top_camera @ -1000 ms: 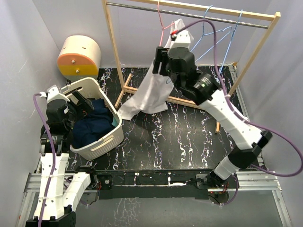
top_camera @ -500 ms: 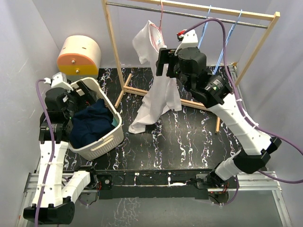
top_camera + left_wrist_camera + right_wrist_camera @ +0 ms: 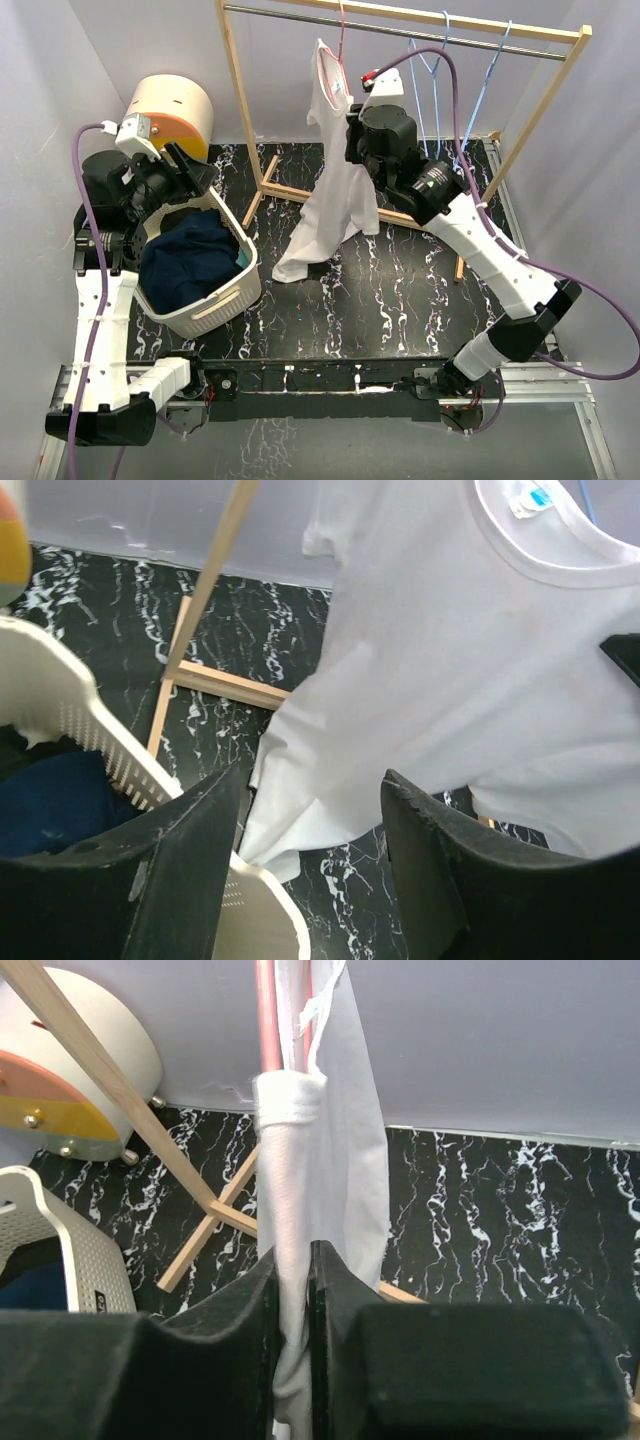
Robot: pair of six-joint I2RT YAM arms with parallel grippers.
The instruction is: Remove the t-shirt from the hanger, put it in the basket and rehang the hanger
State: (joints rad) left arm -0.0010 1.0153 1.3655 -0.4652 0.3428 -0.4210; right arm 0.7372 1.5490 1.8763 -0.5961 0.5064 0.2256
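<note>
Right gripper (image 3: 291, 1260): closed almost fully on a bunched vertical fold of the white t-shirt (image 3: 285, 1160), with only the thickness of the cloth between the two black fingers. Straight above the grip, a rolled band of the same cloth wrapped tight around the pink hanger (image 3: 268, 1020). So the shirt is not yet off, and is hung from the rail above this gripper. Below the grip, loose fabric down toward the tabletop, with the lowest corner apparently resting on it in the top view.

Left gripper (image 3: 312, 775): about half open, with nothing between the fingers and nothing touched. Just below it and to the left in its own camera, the rim of the white laundry basket (image 3: 90, 740), with a dark blue garment (image 3: 50, 810) inside. Ahead of it and apart, the broad front of the t-shirt, neck label showing.

Under both, a black marble-patterned tabletop (image 3: 400, 290) with white veins. Around the right gripper, a wooden clothes rack (image 3: 241, 100) standing on that surface. To that gripper's right on the same rail, blue hangers (image 3: 436, 62), bare. Behind the left gripper, against the back wall, a round cream and orange container (image 3: 165, 110). Plain pale walls on three sides.
</note>
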